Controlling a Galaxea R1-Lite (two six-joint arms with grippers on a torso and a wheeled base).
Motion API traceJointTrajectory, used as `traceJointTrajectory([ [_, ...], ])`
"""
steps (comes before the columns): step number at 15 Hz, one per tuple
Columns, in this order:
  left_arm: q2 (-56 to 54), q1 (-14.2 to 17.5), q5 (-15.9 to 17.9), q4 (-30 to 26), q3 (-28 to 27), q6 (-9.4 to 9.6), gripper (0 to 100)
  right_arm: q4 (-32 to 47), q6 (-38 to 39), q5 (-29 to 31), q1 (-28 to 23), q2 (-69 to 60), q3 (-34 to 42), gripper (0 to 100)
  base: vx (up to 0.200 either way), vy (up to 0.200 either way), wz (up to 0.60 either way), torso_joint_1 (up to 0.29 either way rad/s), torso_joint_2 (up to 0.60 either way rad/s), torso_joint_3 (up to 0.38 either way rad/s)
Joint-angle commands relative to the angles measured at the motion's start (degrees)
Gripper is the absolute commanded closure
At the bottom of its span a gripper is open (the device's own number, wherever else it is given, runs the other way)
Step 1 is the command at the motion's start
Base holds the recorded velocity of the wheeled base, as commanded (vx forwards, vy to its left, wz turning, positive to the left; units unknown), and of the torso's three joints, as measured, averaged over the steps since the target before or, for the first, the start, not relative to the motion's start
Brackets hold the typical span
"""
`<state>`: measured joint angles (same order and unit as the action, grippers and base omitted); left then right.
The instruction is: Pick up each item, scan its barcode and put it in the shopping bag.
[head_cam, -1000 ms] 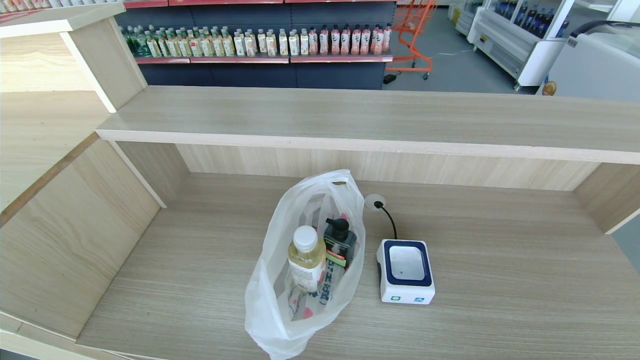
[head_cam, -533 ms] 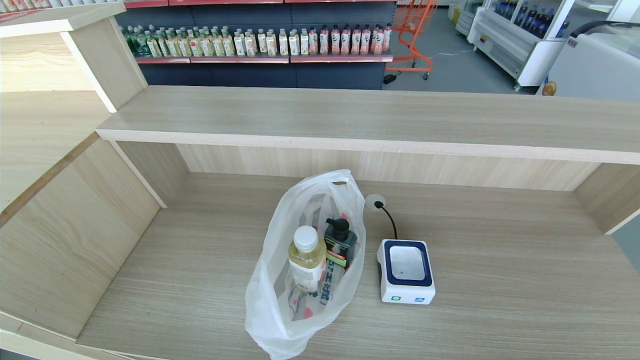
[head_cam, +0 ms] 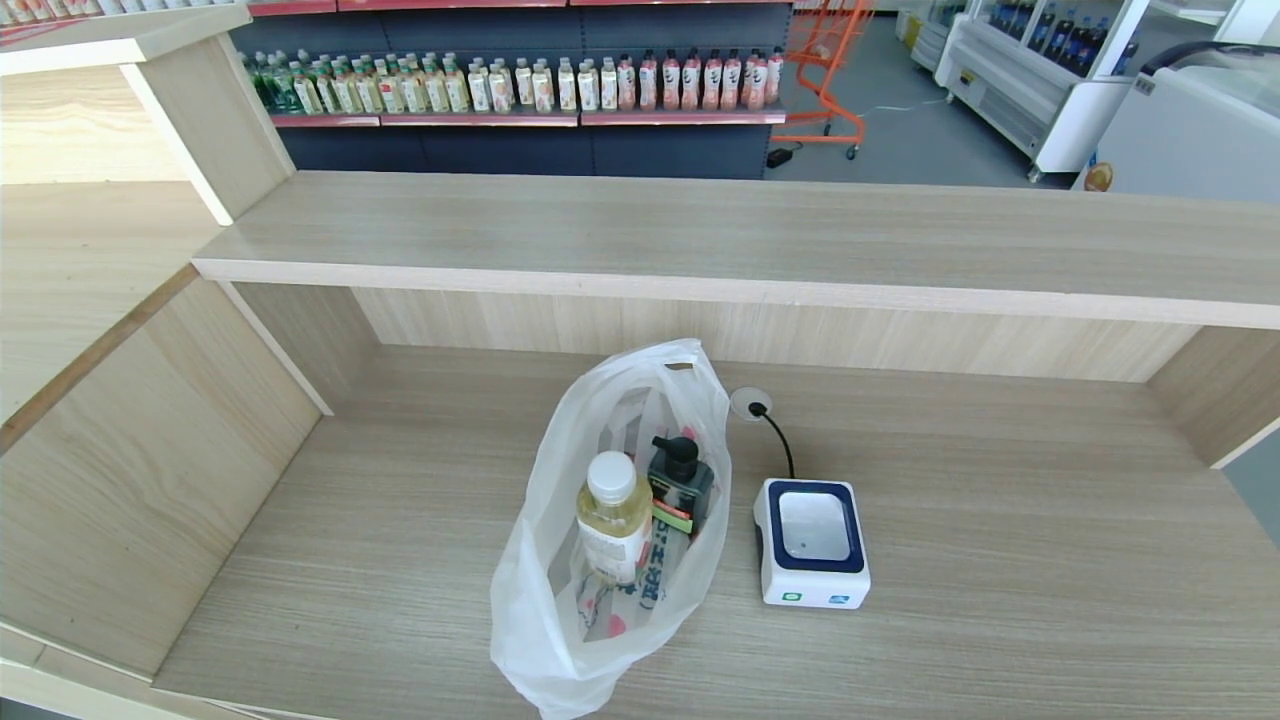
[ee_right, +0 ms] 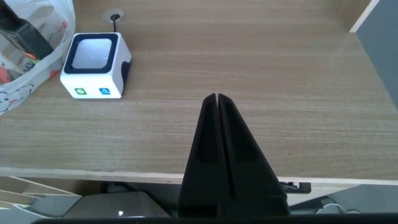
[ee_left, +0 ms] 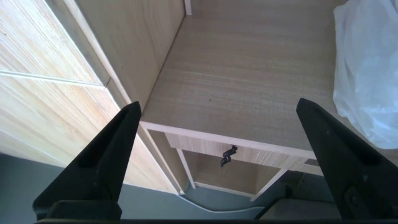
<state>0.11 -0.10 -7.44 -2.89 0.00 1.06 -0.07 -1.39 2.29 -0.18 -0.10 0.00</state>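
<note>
**Head view: no change over the last second, looks like task end**

- The shopping bag (head_cam: 525,600) stands mouth-up on the table (head_cam: 1000,560), left of centre. It holds a white-capped drink bottle (head_cam: 612,515) and a dark pump bottle (head_cam: 680,485), side by side and upright.
- Nothing has moved since the earlier frames: the bag, both bottles and the scanner (head_cam: 811,541) are in the same places.
- I see no loose item left on the table, so my read is that scanning and bagging are done. You can confirm the count and stop.
- The left tool (ee_left: 217,106) is released with its jaws wide and nothing between them. It hangs off the table's front edge (ee_left: 236,140), with the bag off to one side.
- The right tool (ee_right: 216,98) is clenched on nothing, fingers pressed flat together. It sits near the front edge too, well apart from the scanner.

Room and edges:
- The scanner sits just beside the bag on its right. Its cable (head_cam: 778,435) runs back to a port in the table.
- There is wide bare table right of the scanner and left of the bag.
- The side panel (head_cam: 150,480) closes the left and the raised ledge (head_cam: 700,230) overhangs the back. Retract both arms toward the front, not upward under the ledge.
</note>
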Motion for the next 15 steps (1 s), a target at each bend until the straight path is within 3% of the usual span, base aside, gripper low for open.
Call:
traceJointTrajectory([
  [1, -0.02, 0.01, -0.03, -0.01, 0.00, -0.01, 0, -0.01, -0.02, -0.01, 0.01, 0.10, 0.00, 100, 0.000, 0.000, 0.00, 0.000, 0.00, 0.000],
  [15, -0.02, 0.01, -0.03, -0.01, 0.00, -0.01, 0, -0.01, -0.02, -0.01, 0.01, 0.10, 0.00, 100, 0.000, 0.000, 0.00, 0.000, 0.00, 0.000],
])
